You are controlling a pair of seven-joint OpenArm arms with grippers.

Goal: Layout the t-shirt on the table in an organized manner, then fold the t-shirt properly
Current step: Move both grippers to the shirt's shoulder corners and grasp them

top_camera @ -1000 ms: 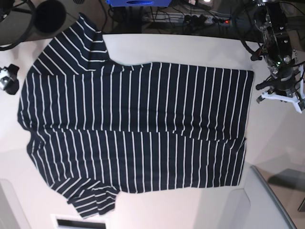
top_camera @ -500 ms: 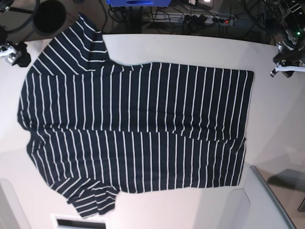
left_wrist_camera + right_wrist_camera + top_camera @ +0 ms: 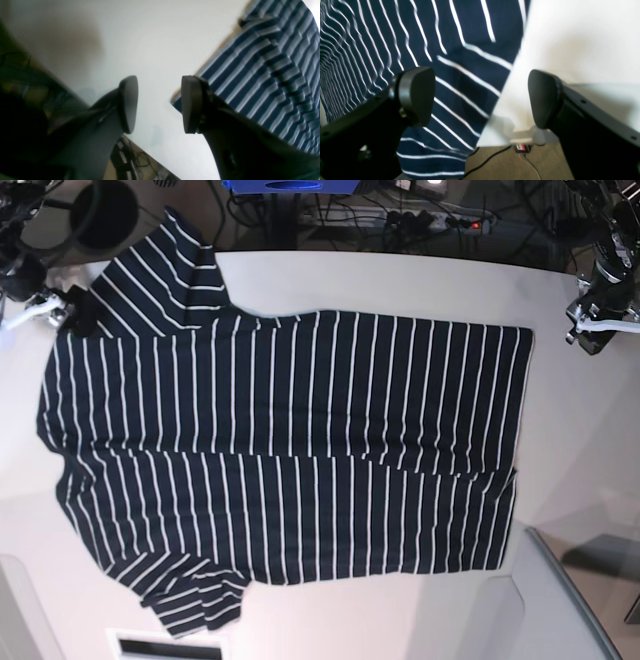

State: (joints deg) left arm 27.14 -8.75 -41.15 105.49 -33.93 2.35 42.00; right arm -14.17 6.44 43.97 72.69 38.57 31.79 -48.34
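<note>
While spread flat on the table [image 3: 400,280], t-shirt [image 3: 290,450] untouched; left gripper [image 3: 160,105] part open and right gripper [image 3: 481,97] gaping wide, both empty.

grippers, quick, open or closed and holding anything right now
left gripper: open, holding nothing, over bare table beside the t-shirt corner.
right gripper: open, holding nothing, jaws straddling the t-shirt edge.

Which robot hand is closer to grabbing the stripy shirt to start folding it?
Probably the right gripper. Its open jaws straddle the t-shirt edge near the sleeve. The left gripper, also open, hovers over bare table beside the hem corner.
</note>
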